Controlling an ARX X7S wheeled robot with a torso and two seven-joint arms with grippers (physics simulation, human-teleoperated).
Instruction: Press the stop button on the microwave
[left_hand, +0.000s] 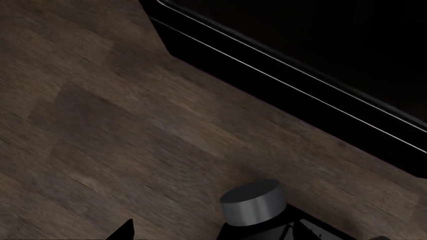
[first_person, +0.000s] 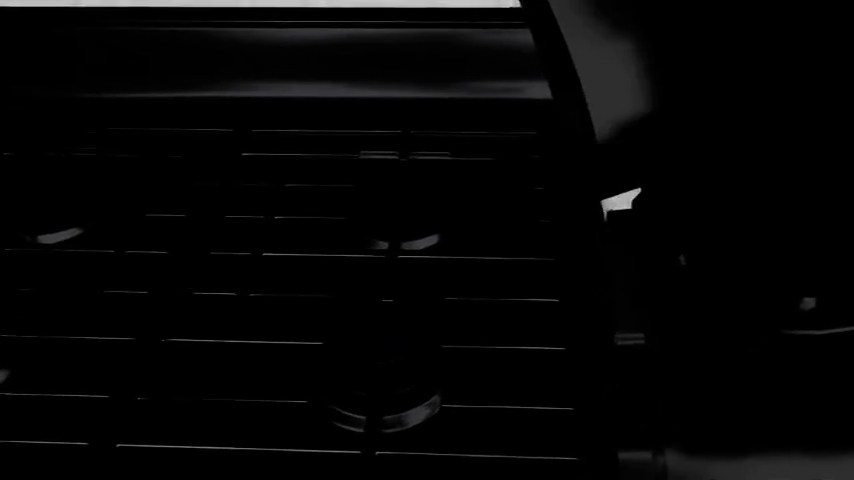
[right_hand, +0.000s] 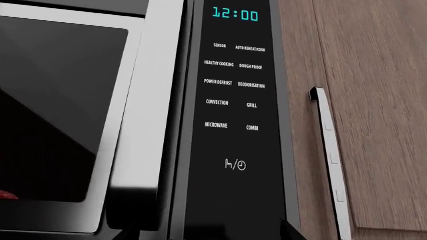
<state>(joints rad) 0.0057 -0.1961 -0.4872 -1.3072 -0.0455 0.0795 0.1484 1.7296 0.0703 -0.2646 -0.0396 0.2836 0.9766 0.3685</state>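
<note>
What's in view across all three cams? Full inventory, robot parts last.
microwave: 1, black and silver, fills right wrist view
control panel: 1, black, white labels, right of the door
clock display: 1, teal 12:00, top of panel
cabinet handle: 1, silver, on wood cabinet beside microwave
wood floor: 1, brown, left wrist view
stove grates: black, head view, very dark
left end effector: black fingertips at bottom edge, grey cylinder beyond them

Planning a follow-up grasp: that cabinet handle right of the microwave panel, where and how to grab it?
Grip the cabinet handle mid-bar, jaws closing across its narrow width, coming straight on from the front. It is a slim metal bar running up the wood door, standing beside the microwave panel, so a front approach should clear the panel.
</note>
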